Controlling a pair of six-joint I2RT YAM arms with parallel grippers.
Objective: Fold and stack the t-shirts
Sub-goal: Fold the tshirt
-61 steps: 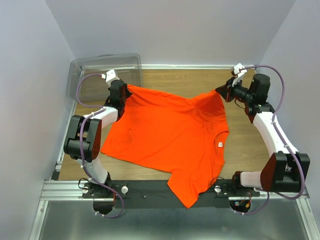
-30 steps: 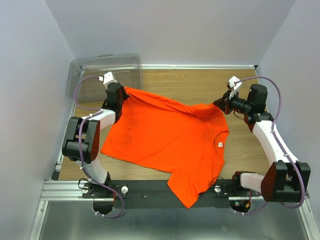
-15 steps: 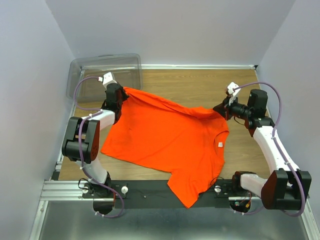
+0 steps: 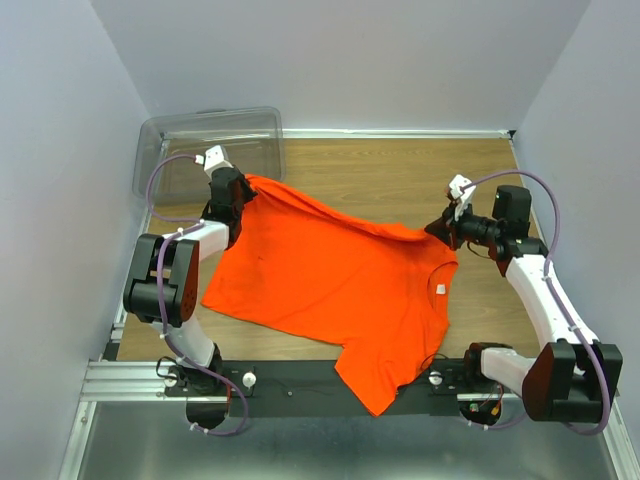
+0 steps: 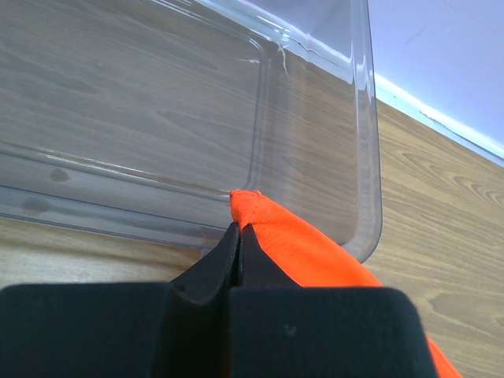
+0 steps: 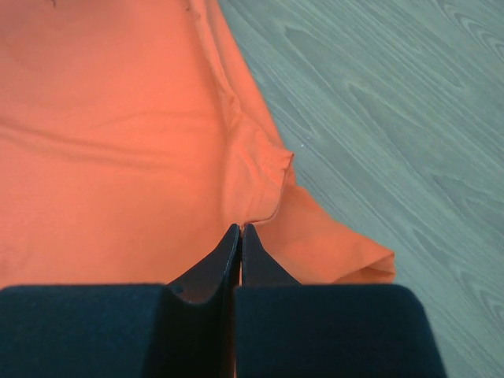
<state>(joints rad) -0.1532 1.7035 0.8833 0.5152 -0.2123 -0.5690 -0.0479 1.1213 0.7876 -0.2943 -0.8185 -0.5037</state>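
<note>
Leftmost, a clear plastic container [image 4: 205,150] sits at the far left corner of the wooden table [image 4: 380,165]. Just in front of it, the left gripper [image 4: 232,192] is clamped tight on one corner of the orange t-shirt [image 4: 320,265]. In the left wrist view its two black fingers [image 5: 213,268] meet, with a small nub of orange hem sticking out past their tips. That nub shows against the container's near rim.

From this pinched corner the shirt's far edge runs rightward in a fairly straight line across the middle of the table to its other held corner. On the near side of that edge the fabric spreads over the wood as a broad orange sheet with a few shallow creases. One part of it hangs over the black rail [image 4: 300,378] at the near edge of the table, between the two arm bases.

Toward the right side of the shirt the neck opening faces up, with a small white neck tag [image 4: 437,290] showing inside it. Farthest right, the right gripper [image 4: 442,226] is closed on the shirt's other corner. The right wrist view shows its fingers pressed together on a bunched fold of the cloth. A loose flap lies on the bare wood just to the right of them.
</note>
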